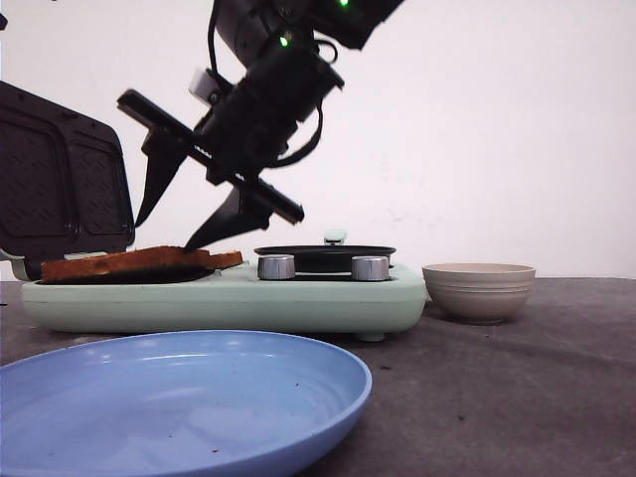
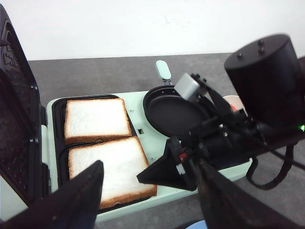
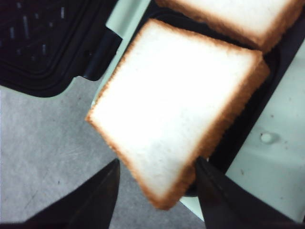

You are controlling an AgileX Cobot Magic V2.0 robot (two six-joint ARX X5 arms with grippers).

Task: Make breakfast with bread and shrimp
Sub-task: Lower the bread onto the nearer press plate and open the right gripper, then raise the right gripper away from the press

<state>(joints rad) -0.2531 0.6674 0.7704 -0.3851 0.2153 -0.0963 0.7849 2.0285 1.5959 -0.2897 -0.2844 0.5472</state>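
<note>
Two bread slices lie on the open grill plate of the mint-green breakfast maker (image 1: pixel 298 298): a far slice (image 2: pixel 95 119) and a near slice (image 2: pixel 109 167), which also shows in the front view (image 1: pixel 139 262). My right gripper (image 1: pixel 164 236) is open and reaches down over the near slice (image 3: pixel 176 100). The slice's corner lies between the gripper's fingers (image 3: pixel 156 162), and one finger (image 3: pixel 214 191) touches its crust. My left gripper (image 2: pixel 148 164) is open and empty, hovering above the maker. No shrimp shows clearly. A small red-orange bit (image 2: pixel 232 107) peeks out behind the right arm.
The grill's black lid (image 1: pixel 60 179) stands open at the left. A round black pan (image 2: pixel 174 112) sits on the maker's right half, with two silver knobs (image 1: pixel 276 266) in front. A blue plate (image 1: pixel 179 397) lies nearest the camera. A beige bowl (image 1: pixel 479 288) stands right of the maker.
</note>
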